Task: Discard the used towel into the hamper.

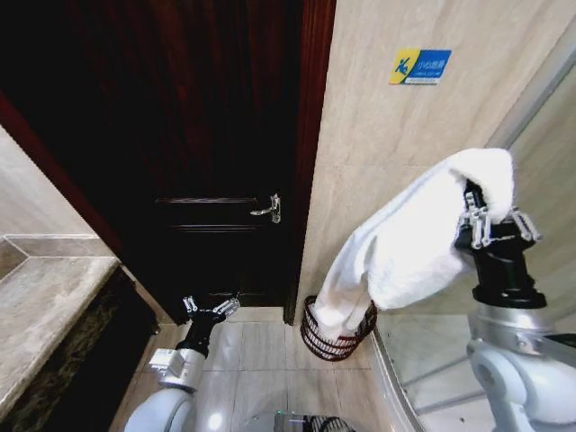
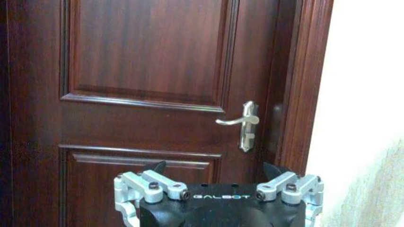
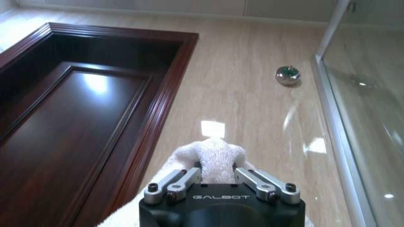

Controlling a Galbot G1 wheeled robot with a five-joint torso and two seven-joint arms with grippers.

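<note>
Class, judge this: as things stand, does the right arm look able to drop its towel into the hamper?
Probably yes: the right gripper holds the towel, whose lower end hangs over the open hamper; nothing lies between.

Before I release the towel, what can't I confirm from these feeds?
- Inside of the hamper: in the head view the hanging towel covers its opening, so its contents and whether the towel's lower end is inside cannot be told.
- Right gripper hold: towel drapes over the fingers in the head view; the right wrist view shows them pinching a fold.
</note>
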